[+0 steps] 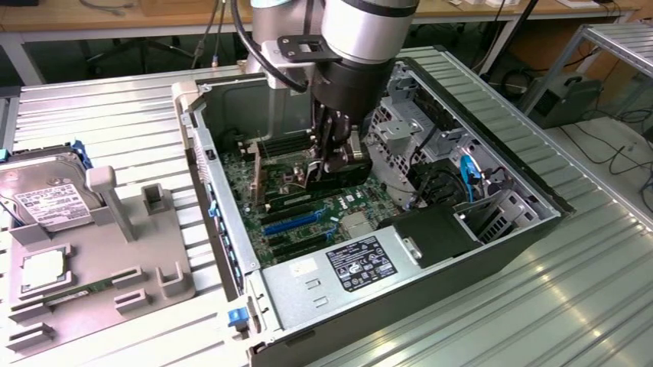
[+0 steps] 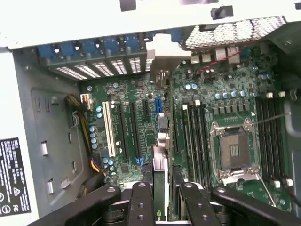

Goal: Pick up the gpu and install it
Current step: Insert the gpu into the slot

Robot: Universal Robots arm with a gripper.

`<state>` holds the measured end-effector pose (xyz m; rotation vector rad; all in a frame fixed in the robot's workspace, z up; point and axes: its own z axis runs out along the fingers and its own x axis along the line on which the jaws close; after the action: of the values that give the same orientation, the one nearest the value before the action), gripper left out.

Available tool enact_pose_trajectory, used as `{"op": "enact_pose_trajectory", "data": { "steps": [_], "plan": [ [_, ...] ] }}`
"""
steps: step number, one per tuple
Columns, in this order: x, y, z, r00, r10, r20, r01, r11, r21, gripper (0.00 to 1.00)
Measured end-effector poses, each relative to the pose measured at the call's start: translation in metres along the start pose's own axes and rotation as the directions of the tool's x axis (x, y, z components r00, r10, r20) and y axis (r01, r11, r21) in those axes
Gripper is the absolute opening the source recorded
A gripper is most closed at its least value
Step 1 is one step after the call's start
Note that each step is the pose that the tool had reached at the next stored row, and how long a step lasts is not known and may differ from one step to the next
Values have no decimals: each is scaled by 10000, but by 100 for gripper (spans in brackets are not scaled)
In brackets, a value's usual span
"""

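1. Tool [image 2: 162, 200] is down inside the open computer case [image 1: 510, 160], above the motherboard [image 2: 127, 94]. Its fingers [image 2: 141, 202] are closed on the gpu [image 2: 160, 136], one on each flat face.
2. Gpu [image 1: 345, 182] stands on edge, directly under and ahead of the tool. In the exterior view it is a dark slab just below the fingers.
3. Long axis runs from the tool straight toward the rear wall of the case. The silver bracket [image 2: 163, 56] is at the far end, up against the row of blue slot latches [image 2: 94, 47].
4. That axis lies parallel to the expansion slots. The white slot [image 2: 109, 129] is off to one side of the tool and the CPU socket [image 2: 233, 150] to the other.
5. Judgement: the card is lined up over a slot. Cannot tell whether its lower edge is seated or only just above.
6. Hard drive [image 1: 46, 195] sits well apart from the tool, outside the case.
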<state>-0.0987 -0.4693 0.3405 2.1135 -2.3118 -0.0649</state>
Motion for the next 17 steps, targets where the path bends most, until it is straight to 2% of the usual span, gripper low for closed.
{"op": "enact_pose_trajectory", "data": {
  "steps": [4,7,11,13,17],
  "plan": [
    [2,7,52,9981,-611,-21,611,9981,-6,26],
    [9,75,95,9980,-639,-22,639,9980,34,26],
    [18,158,143,9978,-656,-19,656,9978,118,26],
    [17,171,174,9976,-688,-19,688,9975,180,26],
    [9,185,236,9969,-792,-22,792,9966,245,26]
  ]
}}
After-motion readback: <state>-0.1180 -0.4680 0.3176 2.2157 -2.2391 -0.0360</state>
